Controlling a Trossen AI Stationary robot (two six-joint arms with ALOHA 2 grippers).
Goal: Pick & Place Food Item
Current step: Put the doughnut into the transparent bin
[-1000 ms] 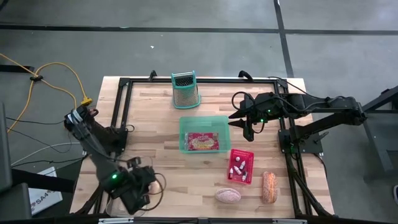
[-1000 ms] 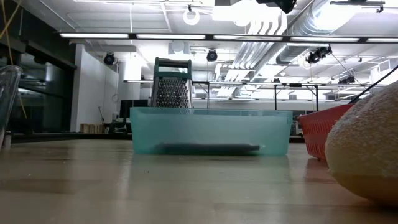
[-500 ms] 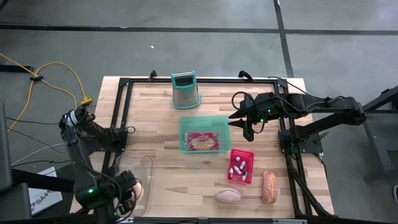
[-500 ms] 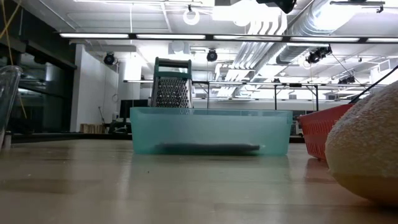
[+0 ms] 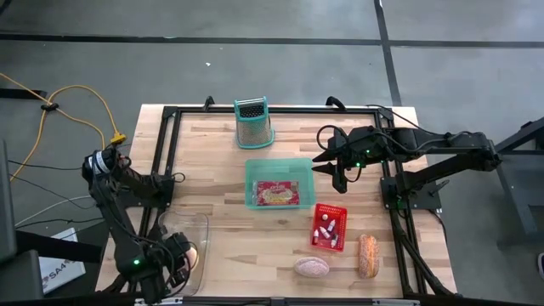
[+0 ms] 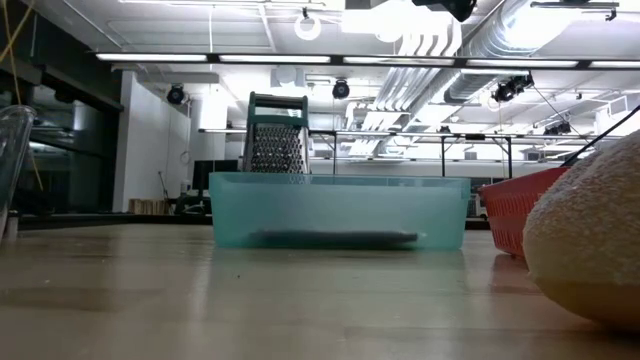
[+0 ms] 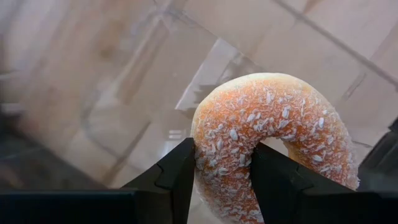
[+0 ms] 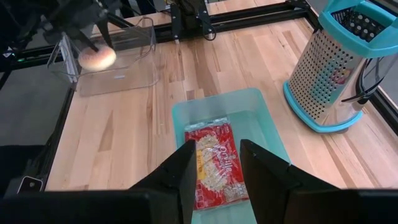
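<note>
Left pincer clamped on sugared doughnut, over clear plastic container at tabletop's front left corner. From above, left arm mostly covers doughnut; only pale sliver shows.

Right pincer nearly closed, holding nothing, waits near right edge, above teal bin at tabletop's centre. Bin holds red packet.

Grater at back edge. Red basket, bread loaf, round pinkish item toward front right corner; that item hard to identify. Low view: bread cut off by frame, neither pincer visible.
</note>
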